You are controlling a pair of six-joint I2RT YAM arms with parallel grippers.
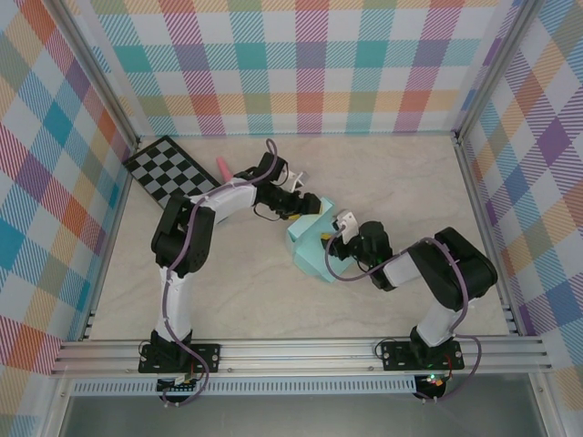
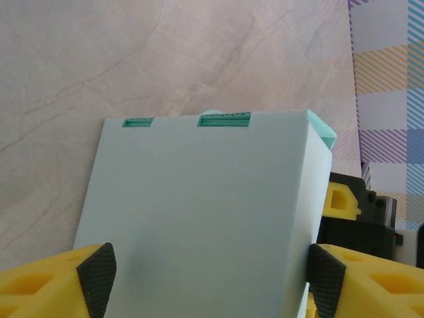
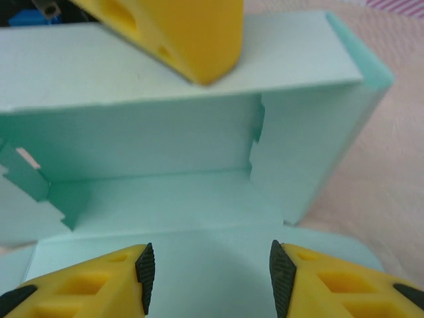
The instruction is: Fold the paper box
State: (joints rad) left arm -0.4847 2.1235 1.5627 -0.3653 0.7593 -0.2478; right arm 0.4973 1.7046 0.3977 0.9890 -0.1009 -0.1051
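— What lies furthest left?
— A black-and-white checkerboard [image 1: 173, 168] lies at the back left of the counter [image 1: 255, 300]. A small pink thing [image 1: 221, 166] sits just beside its right end.
— And the left hand?
— The left hand [image 1: 296, 208] reaches to the far side of the paper box [image 1: 308, 253]. Its fingers [image 2: 96, 275] stand wide apart and grip nothing. A flat mint panel with two slots along its far edge spans the gap between them. In the right wrist view, one yellow fingertip [image 3: 199, 59] is at the narrow side strip next to that panel.
— Where does the box sit?
— It sits near the middle of the counter, between the two hands, and it is partly folded. A back wall and a right side wall stand upright, and notched tabs show at its left side.
— The right hand?
— The right hand [image 3: 212, 271] is at the box's near right side. Its fingers are about half apart and hold nothing, with a flat flap lying beneath them.
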